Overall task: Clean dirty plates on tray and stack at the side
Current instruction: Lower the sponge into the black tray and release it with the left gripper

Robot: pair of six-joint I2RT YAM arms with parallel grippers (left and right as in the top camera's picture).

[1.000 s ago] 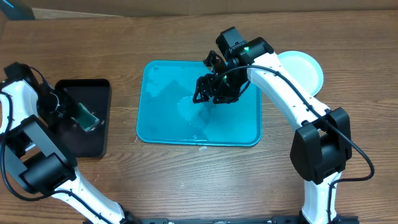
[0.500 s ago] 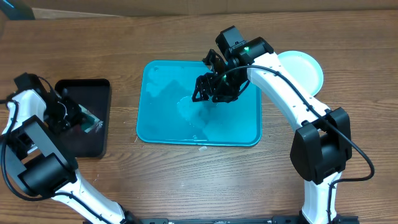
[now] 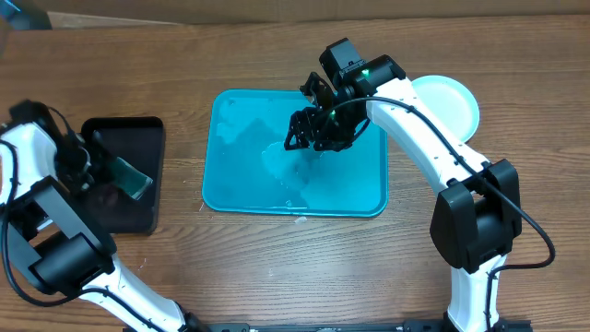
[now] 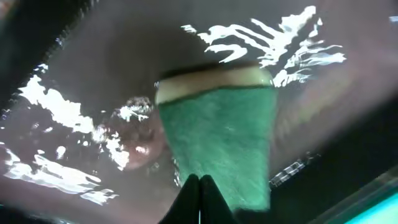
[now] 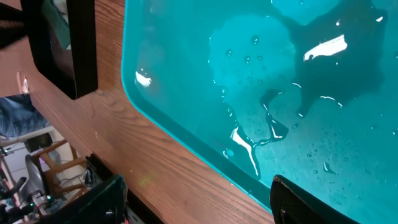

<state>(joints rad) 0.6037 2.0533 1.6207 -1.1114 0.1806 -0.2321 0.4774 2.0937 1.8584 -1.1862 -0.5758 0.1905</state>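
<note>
The tray (image 3: 240,180) lies wet and bare. The plates (image 3: 456,101) show as one pale disc just off its right edge, likely stacked, so washing looks done. Over the black tray (image 3: 120,123), the left gripper (image 4: 199,190) is pressed together at the sponge (image 4: 217,137), probably parking it. The right gripper (image 3: 318,129) hangs spread over the tray, empty.

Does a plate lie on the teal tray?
No, the tray holds only water; a plate lies beside it.
</note>
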